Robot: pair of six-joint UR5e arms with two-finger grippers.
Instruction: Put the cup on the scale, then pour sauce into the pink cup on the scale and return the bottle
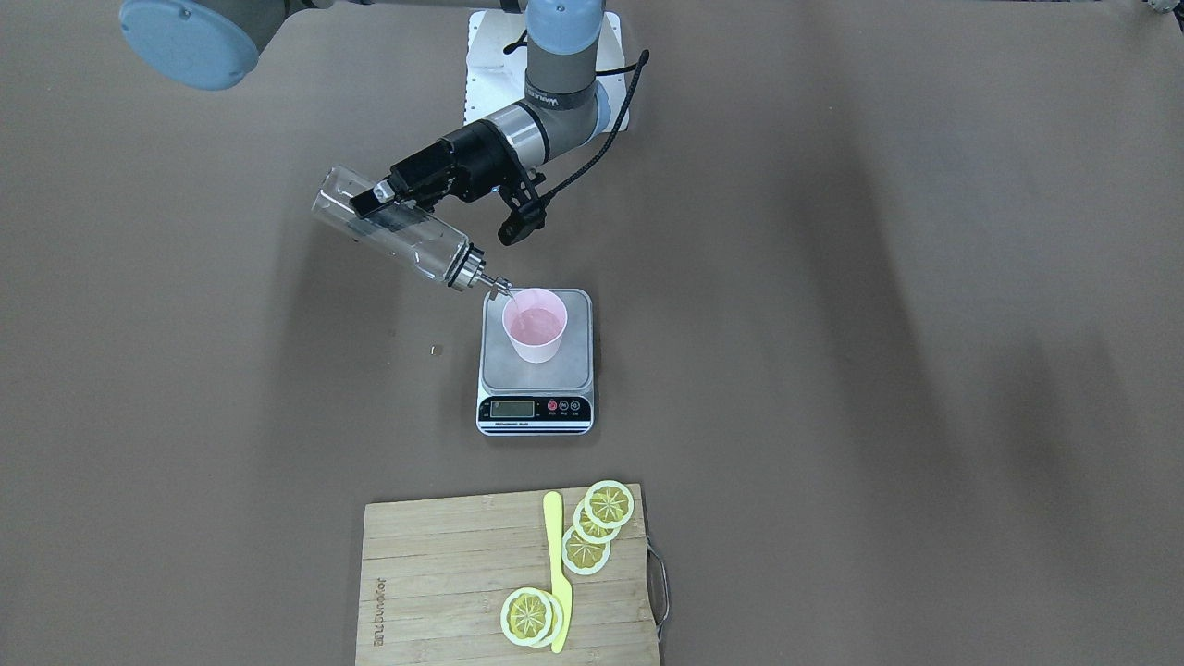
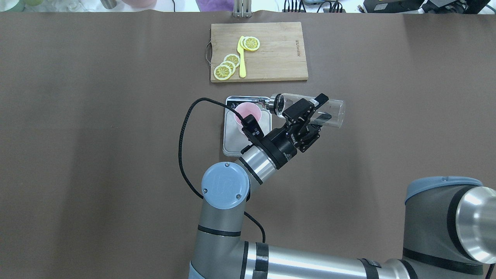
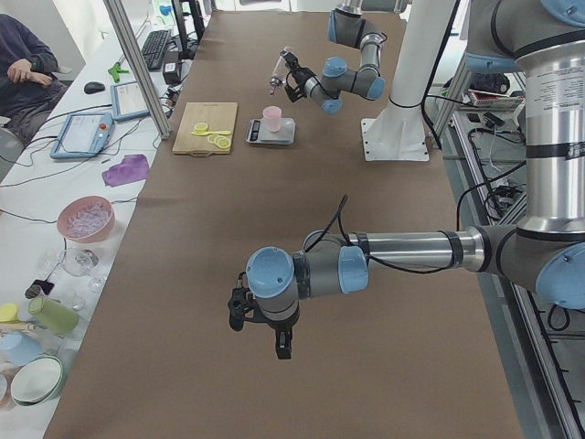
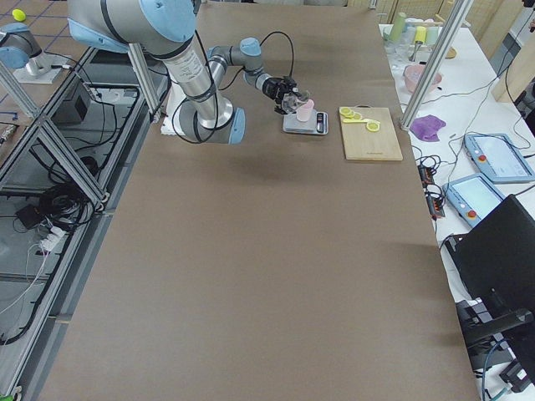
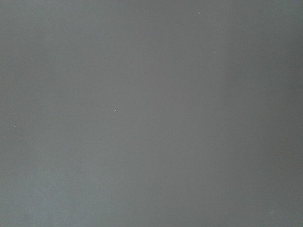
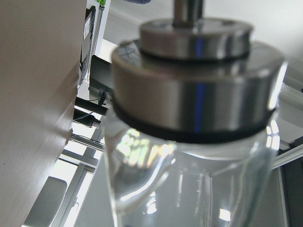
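Brown sheeting is laid over the whole table, and nothing else is shown in the left wrist view. The left gripper is seen only in the exterior left view, hanging low over the table well apart from the work area; whether its jaws are apart or together cannot be told. The right wrist view is filled by the blurred metal cap and glass shoulder of the bottle, so the cup and scale are hidden there. Whether any liquid is leaving the spout cannot be made out.

One bottle is clamped across its glass body by the right gripper. It is held off the table and tilted cap-down, with the spout just at the cup's rim. One cup stands upright on the grey platform of one scale. The digits on the display strip are too small to be read.

Beyond the scale, on the operators' side, one wooden cutting board is placed. Five lemon slices are counted on it: three overlapping and two stacked, with one yellow knife lying between the groups. One small unidentifiable speck lies on the sheeting beside the scale. A seated person's arm is visible at a side bench.
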